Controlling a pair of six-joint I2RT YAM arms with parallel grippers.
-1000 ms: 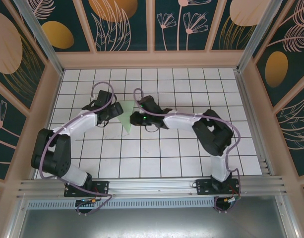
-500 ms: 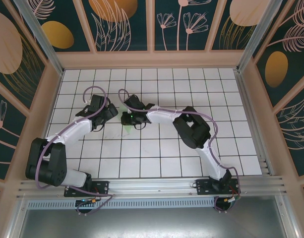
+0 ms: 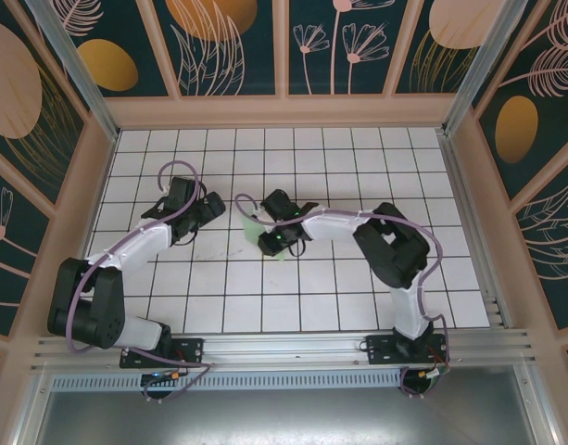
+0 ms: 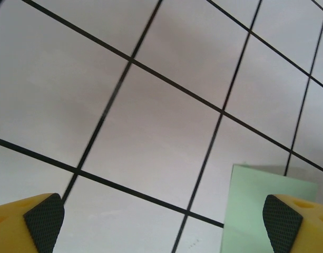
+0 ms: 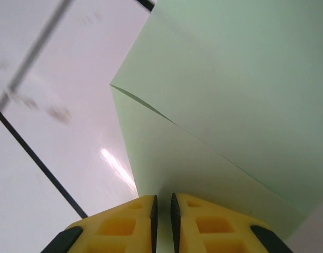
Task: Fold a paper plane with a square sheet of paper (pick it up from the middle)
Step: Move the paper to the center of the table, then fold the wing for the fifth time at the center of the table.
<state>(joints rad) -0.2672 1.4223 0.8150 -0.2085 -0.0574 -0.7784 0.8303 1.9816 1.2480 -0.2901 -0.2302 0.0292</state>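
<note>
The square sheet of paper [image 5: 229, 95] is pale mint green and folded, with one crease running across it. My right gripper [image 5: 162, 203] is slightly open, its two yellow fingertips pressing down on the paper. From above, only bits of the paper [image 3: 255, 230] show around the right gripper [image 3: 271, 239], left of the table's middle. About one tile to the left, my left gripper [image 3: 212, 209] stands open. In the left wrist view it [image 4: 164, 226] has bare table between its pads, and a corner of the paper [image 4: 256, 208] lies by the right pad [image 4: 281, 224].
The white grid table [image 3: 339, 297] is walled by wooden panels on three sides. An aluminium rail [image 3: 284, 348] runs along the near edge, with both arm bases bolted to it. The right arm's elbow [image 3: 395, 250] juts over the right half of the table.
The left gripper has backed off a little to the left, still wide open. The right gripper swung left, then drew back right and nearer, dragging the paper along under its fingertips.
</note>
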